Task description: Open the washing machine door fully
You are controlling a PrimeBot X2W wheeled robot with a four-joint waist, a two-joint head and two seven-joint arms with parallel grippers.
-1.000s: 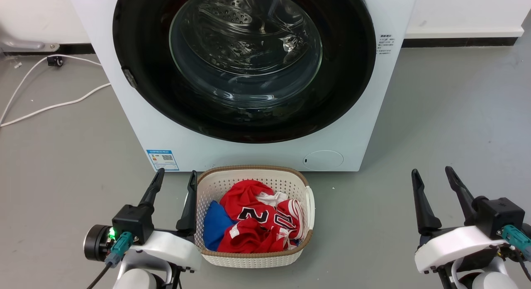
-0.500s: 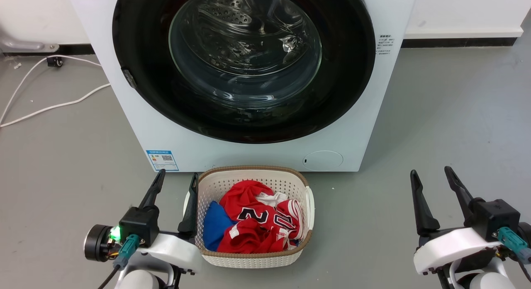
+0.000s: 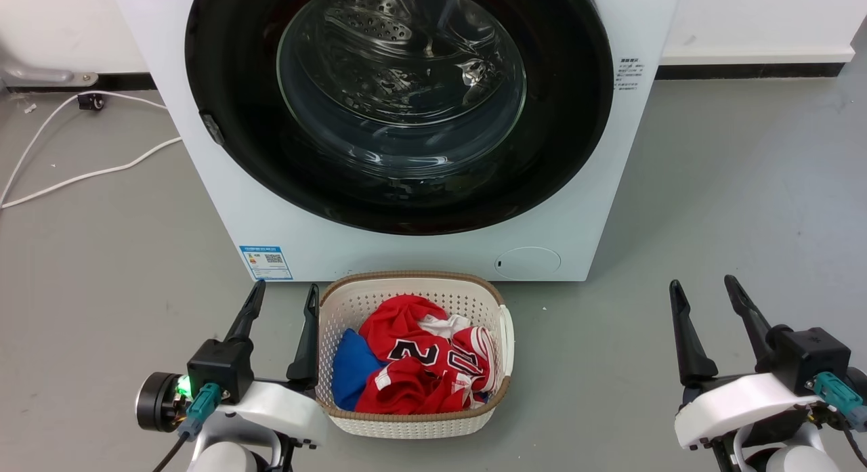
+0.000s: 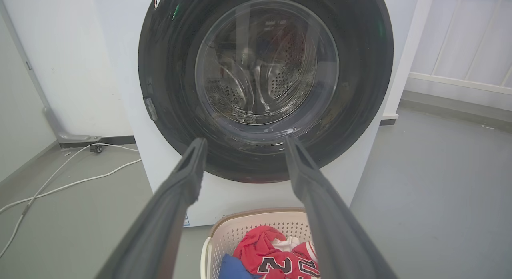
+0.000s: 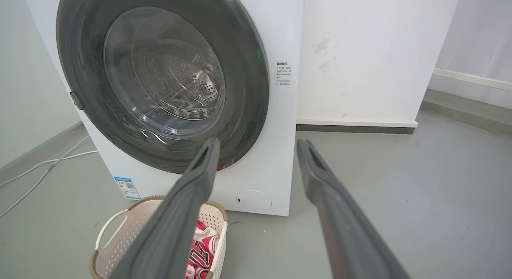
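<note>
The left claw (image 3: pixel 286 286), fingers spread and empty, hangs just left of the laundry basket (image 3: pixel 406 277). The right claw (image 3: pixel 702 281), likewise spread and empty, waits well to the basket's right. The right is about to close on nothing; the left just stands parted. Directly behind the basket, the washing machine door (image 3: pixel 401 86) sits shut, flush in the washing machine (image 3: pixel 433 255); opening hasn't begun.

Head cam looks down, wrist cams low & level; all share washing machine door (image 3: pixel 399 106) & basket (image 3: pixel 406 426).
</note>
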